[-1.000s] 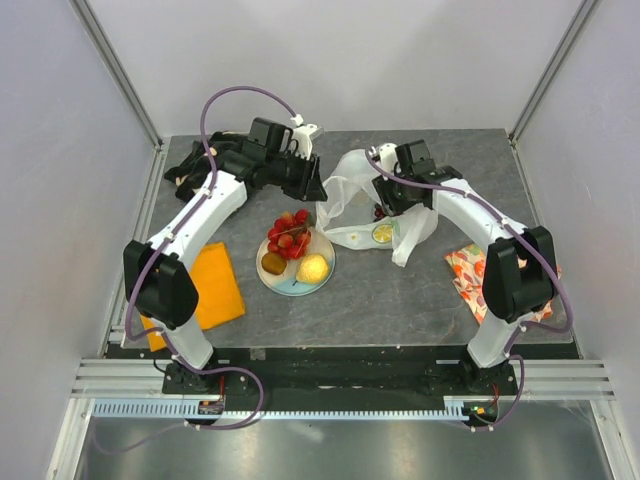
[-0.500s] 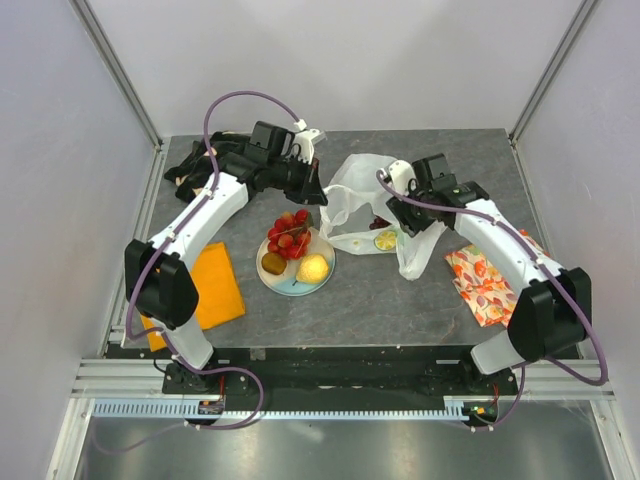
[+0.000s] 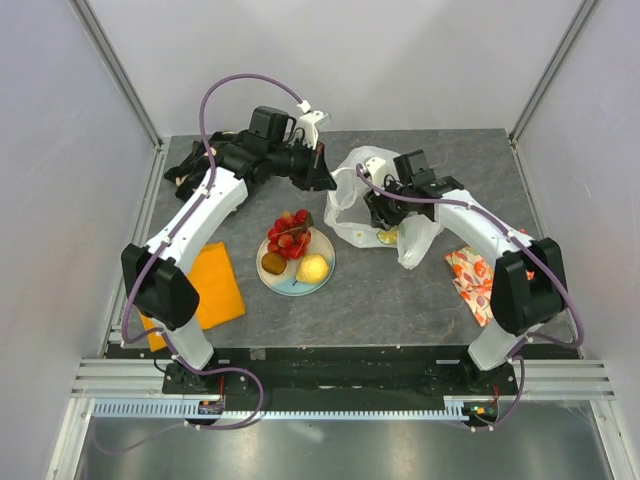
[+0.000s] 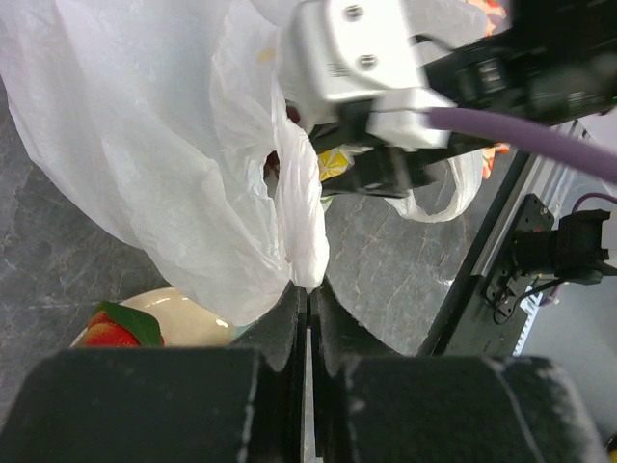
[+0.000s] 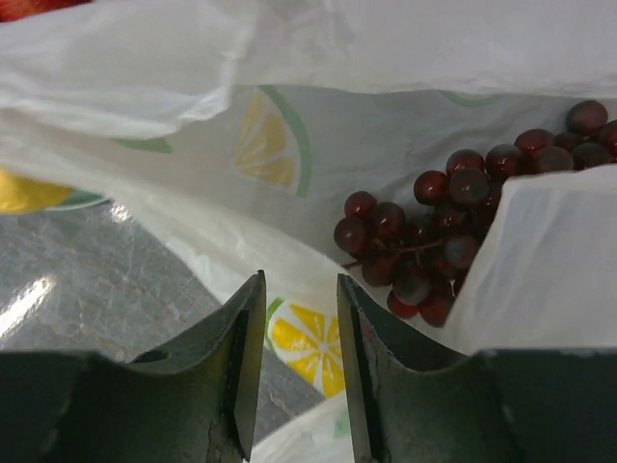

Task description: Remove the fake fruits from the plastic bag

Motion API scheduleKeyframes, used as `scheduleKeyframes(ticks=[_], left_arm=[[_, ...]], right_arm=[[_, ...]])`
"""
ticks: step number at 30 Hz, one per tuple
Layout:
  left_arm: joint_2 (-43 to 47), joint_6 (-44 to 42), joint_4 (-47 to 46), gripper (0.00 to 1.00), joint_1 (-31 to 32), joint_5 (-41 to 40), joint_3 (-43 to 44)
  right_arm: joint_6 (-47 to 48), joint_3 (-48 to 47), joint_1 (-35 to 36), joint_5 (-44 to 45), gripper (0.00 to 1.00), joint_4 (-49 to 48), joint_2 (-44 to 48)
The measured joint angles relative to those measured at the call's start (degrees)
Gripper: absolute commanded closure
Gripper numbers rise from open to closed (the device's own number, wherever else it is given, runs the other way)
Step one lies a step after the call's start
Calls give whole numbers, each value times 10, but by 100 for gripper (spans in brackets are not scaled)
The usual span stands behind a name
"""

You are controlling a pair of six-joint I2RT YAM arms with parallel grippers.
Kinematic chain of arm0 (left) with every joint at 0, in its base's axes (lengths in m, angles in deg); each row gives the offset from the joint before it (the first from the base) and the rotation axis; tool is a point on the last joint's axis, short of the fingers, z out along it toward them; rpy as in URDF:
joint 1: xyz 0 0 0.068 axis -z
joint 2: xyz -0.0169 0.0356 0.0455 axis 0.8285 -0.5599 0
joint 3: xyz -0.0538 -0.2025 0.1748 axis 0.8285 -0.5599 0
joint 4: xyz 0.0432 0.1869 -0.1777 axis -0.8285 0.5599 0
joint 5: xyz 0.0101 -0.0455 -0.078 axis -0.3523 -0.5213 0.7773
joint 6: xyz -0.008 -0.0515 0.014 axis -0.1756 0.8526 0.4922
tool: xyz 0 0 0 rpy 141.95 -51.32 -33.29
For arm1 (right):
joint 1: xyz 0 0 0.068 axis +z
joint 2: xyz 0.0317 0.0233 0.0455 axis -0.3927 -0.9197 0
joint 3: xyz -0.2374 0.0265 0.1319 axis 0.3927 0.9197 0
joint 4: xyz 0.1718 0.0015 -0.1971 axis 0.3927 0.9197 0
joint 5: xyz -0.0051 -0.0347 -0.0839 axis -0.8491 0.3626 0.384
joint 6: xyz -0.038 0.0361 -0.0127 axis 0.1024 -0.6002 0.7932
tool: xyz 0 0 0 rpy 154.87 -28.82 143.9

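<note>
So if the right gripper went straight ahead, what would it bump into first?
Probably the plastic bag, its thin film right ahead of the right gripper, with a citrus slice showing there. The grape bunch sits off to one side. Depth is unclear.

The plastic bag (image 4: 145, 145) is thin and crinkled; the grape bunch (image 5: 429, 227) is glossy.

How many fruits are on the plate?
3: red berries at the far side, brown piece near left, pear near right. Others may hide beneath.
</note>
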Motion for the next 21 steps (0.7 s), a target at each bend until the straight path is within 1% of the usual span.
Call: scheduleKeyframes(ticks=[5,8,10,12,15,21], left_arm=[[0,7,-6,98,0,0,3],[0,8,-6,98,0,0,0],[0,8,-7,98,0,0,-4],[0,8,-7,98,0,-2,-7],[0,8,-6,98,0,-2,-9],[0,8,-6,98,0,-2,-9]], right_arm=[[-59,3,0,35,54,-53,-43],[-82,3,0,85,51,-77,-55],[-83,10,0,119,52,-85,-55],[-81,26,0,140,55,-84,-47],[-81,54,-1,149,58,-54,-21],[-70,103,-1,120,59,52,82]])
